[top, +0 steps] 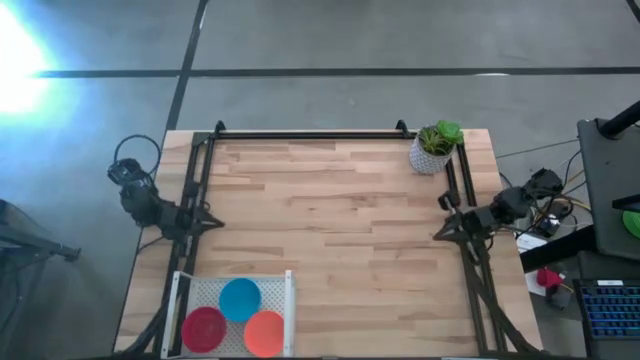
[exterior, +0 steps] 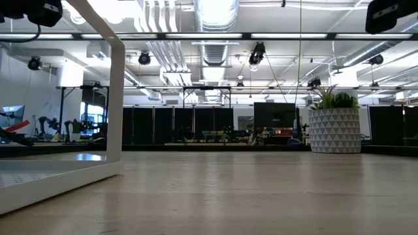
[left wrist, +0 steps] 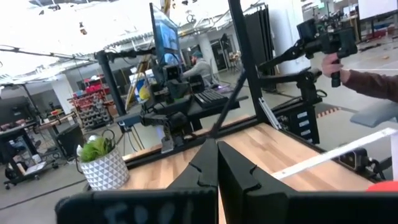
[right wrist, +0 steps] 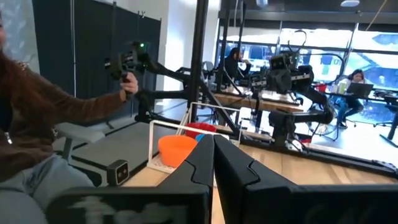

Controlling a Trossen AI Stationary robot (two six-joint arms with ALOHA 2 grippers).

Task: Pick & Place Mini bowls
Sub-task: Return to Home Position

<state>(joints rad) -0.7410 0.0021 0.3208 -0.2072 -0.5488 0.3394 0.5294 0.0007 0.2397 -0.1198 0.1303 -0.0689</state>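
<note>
Three mini bowls sit in a white wire tray (top: 285,290) at the table's near left corner: a blue one (top: 240,298), a red one (top: 204,328) and an orange one (top: 265,333). The right wrist view shows the orange bowl (right wrist: 177,149) with the red bowl (right wrist: 200,129) behind it. My left gripper (top: 205,221) hovers shut at the table's left edge, above the tray's far side and pointing level. My right gripper (top: 446,228) hovers shut at the right edge. In the wrist views, both the left gripper (left wrist: 217,168) and the right gripper (right wrist: 213,163) have nothing between their fingers.
A white pot with a green plant (top: 435,148) stands at the far right corner. A black frame (top: 300,135) runs along the far edge and both sides. The bare wood (top: 330,230) lies between the arms. A person's sleeve and hand (right wrist: 127,87) hold a handle beyond the table's near side.
</note>
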